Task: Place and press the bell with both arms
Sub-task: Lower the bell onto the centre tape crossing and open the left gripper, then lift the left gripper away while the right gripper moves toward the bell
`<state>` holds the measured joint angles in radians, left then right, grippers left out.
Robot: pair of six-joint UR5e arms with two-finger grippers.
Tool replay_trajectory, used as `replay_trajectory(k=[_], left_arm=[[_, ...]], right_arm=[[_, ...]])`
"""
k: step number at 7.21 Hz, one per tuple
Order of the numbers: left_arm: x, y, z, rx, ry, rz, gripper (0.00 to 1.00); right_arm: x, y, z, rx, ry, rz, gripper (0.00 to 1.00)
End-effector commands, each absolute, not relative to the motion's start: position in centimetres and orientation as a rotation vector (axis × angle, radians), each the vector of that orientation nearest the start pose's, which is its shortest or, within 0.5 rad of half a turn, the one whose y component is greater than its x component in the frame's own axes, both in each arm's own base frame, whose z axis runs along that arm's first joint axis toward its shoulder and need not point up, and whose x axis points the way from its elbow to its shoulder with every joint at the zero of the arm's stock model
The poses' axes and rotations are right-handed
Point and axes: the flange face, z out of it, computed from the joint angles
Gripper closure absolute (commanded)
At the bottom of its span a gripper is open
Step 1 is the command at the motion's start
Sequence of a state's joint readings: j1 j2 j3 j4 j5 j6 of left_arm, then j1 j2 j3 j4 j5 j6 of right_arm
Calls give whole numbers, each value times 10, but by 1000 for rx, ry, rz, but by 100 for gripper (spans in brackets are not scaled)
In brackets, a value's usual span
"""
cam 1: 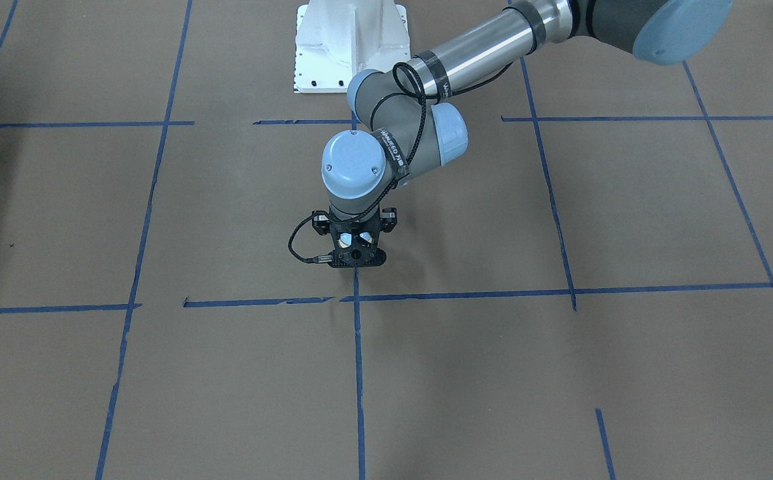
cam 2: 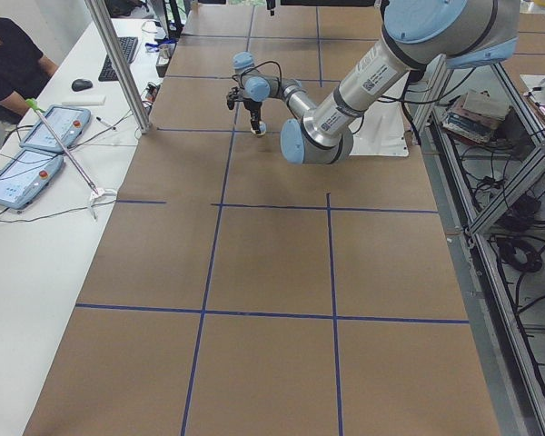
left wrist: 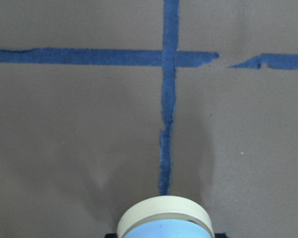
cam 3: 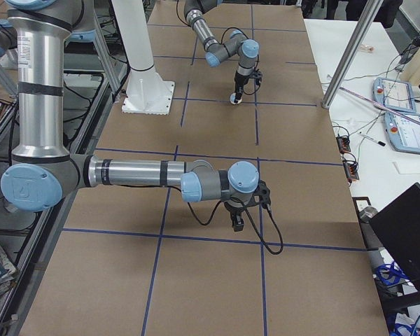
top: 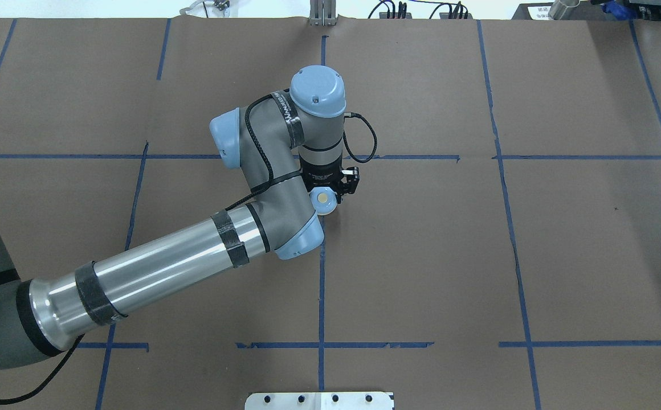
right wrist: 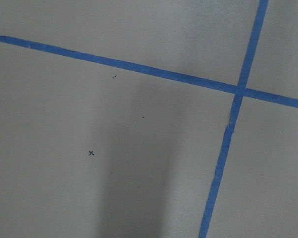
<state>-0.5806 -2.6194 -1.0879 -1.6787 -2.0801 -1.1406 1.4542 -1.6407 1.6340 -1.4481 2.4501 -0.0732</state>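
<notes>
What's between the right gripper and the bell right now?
Only brown paper crossed by blue tape lines lies between the right gripper and the bell; the exterior right view shows this.

Overhead and front views opposed, sharing left arm [top: 165, 267], side views lengthwise, wrists close
</notes>
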Motion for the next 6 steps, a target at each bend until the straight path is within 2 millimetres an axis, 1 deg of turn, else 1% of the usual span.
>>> replay_trajectory(k=[1, 2, 3, 4, 5, 6], left_arm=[[646, -530, 165, -81, 831, 28, 0], [640, -537, 159, -55, 866, 27, 0], [625, -547, 147, -32, 891, 12, 0], [601, -553, 134, -1, 922, -4, 0], [571, -553, 137, 30, 949, -17, 0], [523, -551, 165, 60, 968, -39, 0]], right_arm=[[1, -476, 635, 100, -884, -232, 0], [1, -477, 633, 104, -885, -234, 0], [1, -479, 624, 121, -885, -242, 0], [0, -480, 614, 142, -884, -254, 0], [-1, -482, 608, 191, -886, -262, 0], [-21, -485, 593, 181, -919, -197, 0]])
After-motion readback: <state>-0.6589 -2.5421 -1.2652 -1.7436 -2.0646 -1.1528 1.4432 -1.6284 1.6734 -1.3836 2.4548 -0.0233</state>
